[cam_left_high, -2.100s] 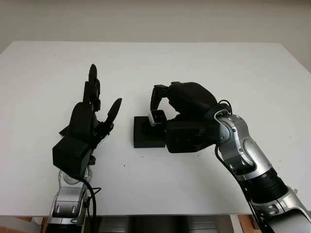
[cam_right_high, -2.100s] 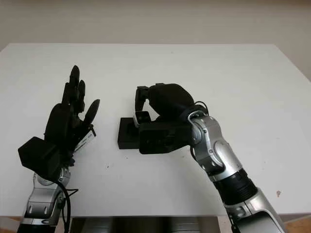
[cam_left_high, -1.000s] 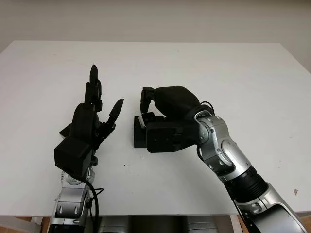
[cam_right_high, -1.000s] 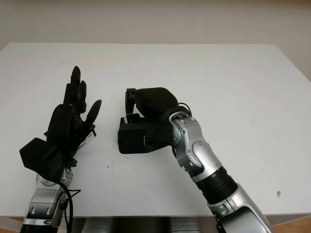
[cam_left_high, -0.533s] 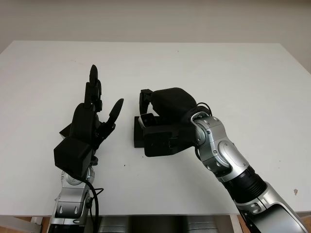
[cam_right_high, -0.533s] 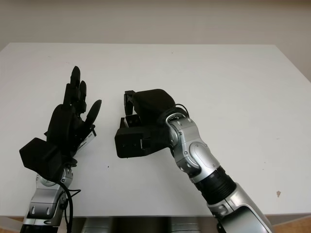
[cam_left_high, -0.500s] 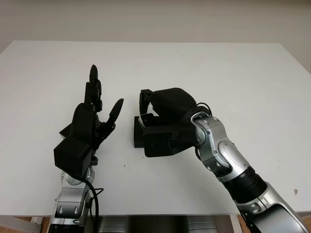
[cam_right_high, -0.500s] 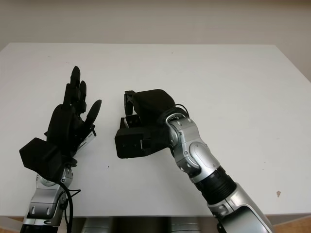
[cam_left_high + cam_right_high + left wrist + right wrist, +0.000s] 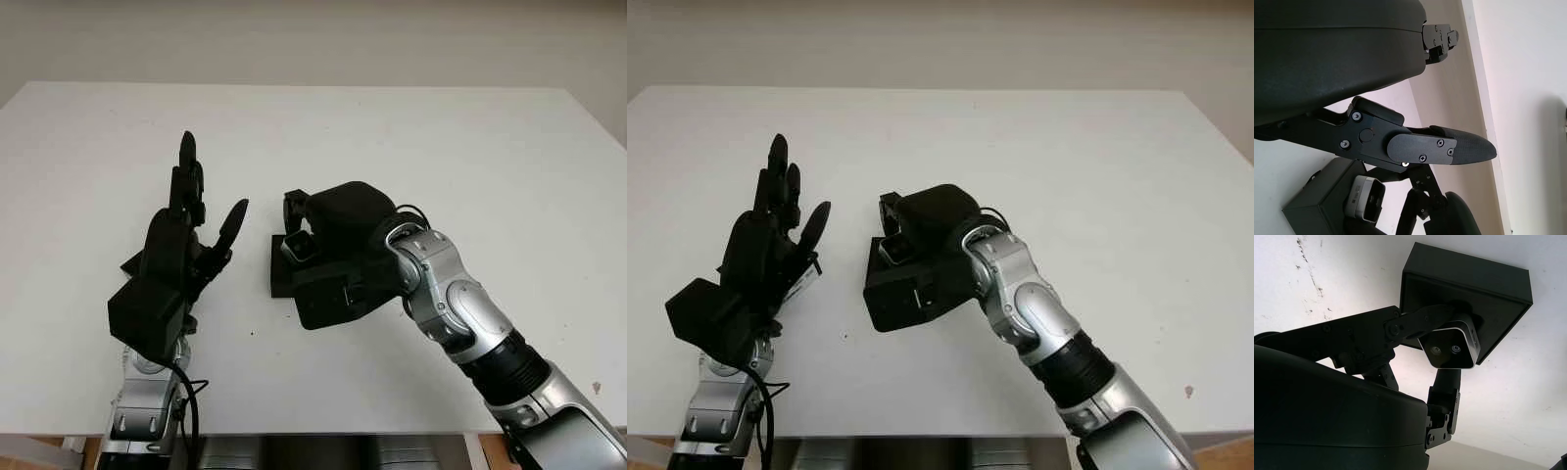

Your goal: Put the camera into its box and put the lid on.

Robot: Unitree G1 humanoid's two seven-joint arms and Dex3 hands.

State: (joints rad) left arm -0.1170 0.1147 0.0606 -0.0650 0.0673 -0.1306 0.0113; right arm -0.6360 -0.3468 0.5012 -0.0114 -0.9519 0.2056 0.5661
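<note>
My right hand (image 9: 295, 224) is shut on the small silver and black camera (image 9: 297, 247), pinching it between fingers and thumb. It holds the camera just above the black box (image 9: 279, 279), which sits on the white table at the centre. In the right wrist view the camera (image 9: 1449, 347) hangs over the box (image 9: 1474, 284) with its lens side facing the wrist. The left wrist view has the camera (image 9: 1365, 198) at the box's (image 9: 1317, 208) upper edge. My left hand (image 9: 201, 201) is open, raised upright left of the box. A black flat piece (image 9: 129, 262), possibly the lid, peeks from behind it.
The white table (image 9: 470, 157) stretches wide to the back and right, with its front edge close to my arms. A pale wall rises behind the far edge.
My right hand has rolled and its palm has dropped toward the table in front of the box, tilting the camera while keeping it over the box. The left hand has stayed put.
</note>
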